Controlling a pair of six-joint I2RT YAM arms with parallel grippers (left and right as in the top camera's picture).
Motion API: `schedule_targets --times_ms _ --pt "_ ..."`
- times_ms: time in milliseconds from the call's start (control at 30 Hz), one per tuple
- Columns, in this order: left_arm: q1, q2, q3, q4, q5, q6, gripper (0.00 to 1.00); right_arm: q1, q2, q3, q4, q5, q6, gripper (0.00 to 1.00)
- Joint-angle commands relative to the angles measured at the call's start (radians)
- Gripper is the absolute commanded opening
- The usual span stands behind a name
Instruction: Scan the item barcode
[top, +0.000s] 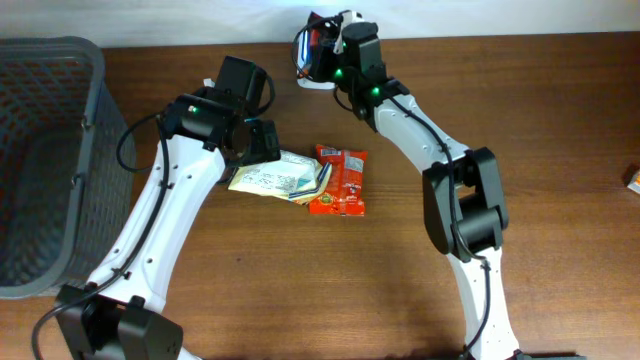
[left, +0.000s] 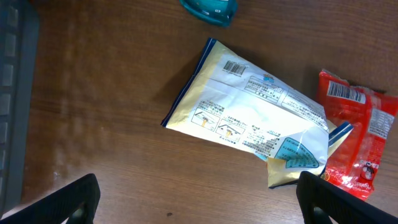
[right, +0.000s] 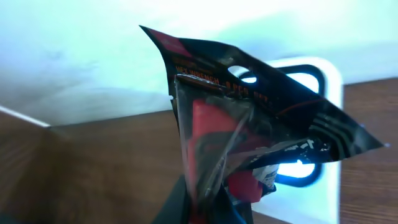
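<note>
Scanning is the step in hand, as I judge it. The right gripper (right: 208, 208) is clamped tight on the lower edge of a dark packet (right: 249, 124) with red inside. It holds the packet up in front of the white scanner (right: 326, 81) at the far edge of the bench (top: 560, 120).

To do this well, the face carrying the barcode should be turned flat toward the lit window. The film is creased and shiny, so glare or a fold could spoil a read, and a slow tilt of the wrist looks safer than a quick sweep.

The left gripper (top: 258, 140) hangs wide open and empty above a yellow-and-white packet (left: 249, 118), which lies flat and touches a red packet (left: 354, 137). Both of these show barcodes face up.

No barcode can be made out on the held packet in any view, as its print is small and blurred. The right gripper's fingers are mostly hidden beneath the packet. A teal object (left: 208, 7) is cut off at the top of the left wrist view. A small thing (top: 634, 178) at the bench's right edge is too cropped to name.
</note>
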Motion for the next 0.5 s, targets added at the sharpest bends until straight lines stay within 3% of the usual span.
schedule_targets --times_ms 0,300,467 --pt "0.000 0.002 0.002 -0.002 -0.007 -0.009 0.99 0.000 -0.011 0.015 0.018 0.076 0.008 0.04" --pt "0.000 0.002 0.002 -0.002 -0.007 -0.009 0.99 -0.095 -0.129 0.029 -0.039 0.057 0.002 0.04" --pt "0.000 0.002 0.002 -0.002 -0.007 -0.009 0.99 -0.317 -0.300 0.029 -0.370 0.060 0.002 0.04"
